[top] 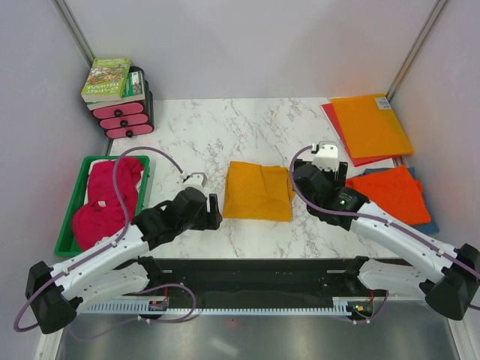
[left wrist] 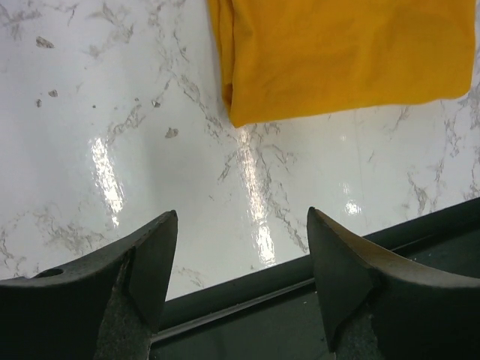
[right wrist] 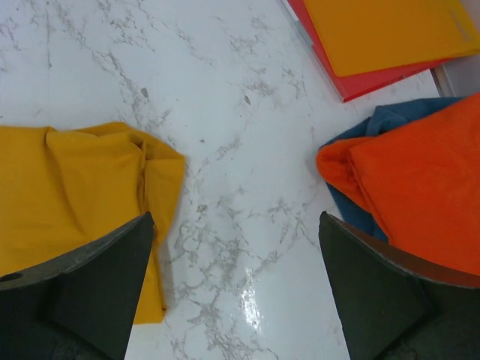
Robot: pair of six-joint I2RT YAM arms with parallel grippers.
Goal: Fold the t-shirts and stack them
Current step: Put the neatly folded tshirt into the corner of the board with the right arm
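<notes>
Here, marble tabletop (top: 217,131), pale walls (top: 247,45), golden-orange t-shirt (top: 259,191)

Golden-orange shirt (top: 259,191) folded flat at centre; red-orange shirt (top: 388,193) folded atop blue shirt (right wrist: 386,120) at right; magenta-pink shirts (top: 109,199) crumpled in green tray (top: 97,158) at left.

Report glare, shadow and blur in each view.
Left wrist: bright glare streaks on the marble table, golden-orange t-shirt sharp. Right wrist: one small glare patch low centre, otherwise sharp. Top external: even light, no glare, sharp throughout.
</notes>
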